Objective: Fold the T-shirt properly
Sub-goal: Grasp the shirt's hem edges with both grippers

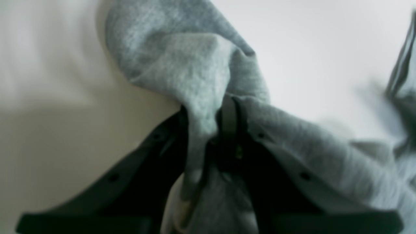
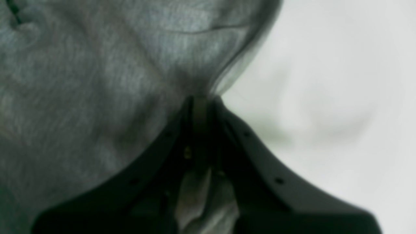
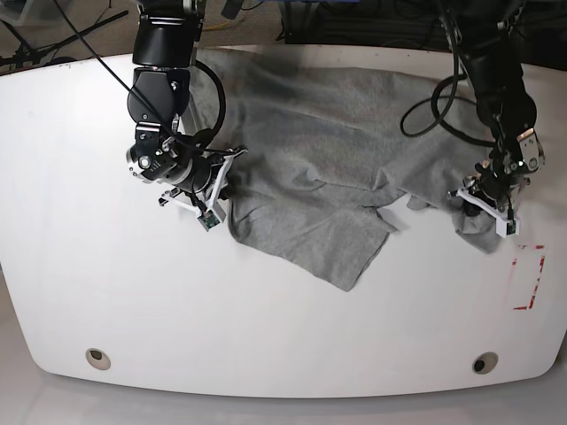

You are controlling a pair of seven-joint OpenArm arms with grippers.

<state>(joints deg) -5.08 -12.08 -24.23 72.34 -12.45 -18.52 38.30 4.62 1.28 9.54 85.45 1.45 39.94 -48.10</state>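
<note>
A rumpled grey T-shirt [image 3: 328,150] sprawls across the white tabletop [image 3: 80,266], each edge pinched in a closed claw, left [image 3: 483,197] and right [image 3: 215,184]; lifting both evenly, apart, should best smooth it.

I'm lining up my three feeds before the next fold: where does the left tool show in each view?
Left wrist: the left tool sits bottom centre, closed on a bunch of the T-shirt.
Right wrist: not in it; only the right tool shows, pinching cloth.
Base: at the right, on the shirt's right edge.
Shared landmark: the grey T-shirt on the white table.
</note>
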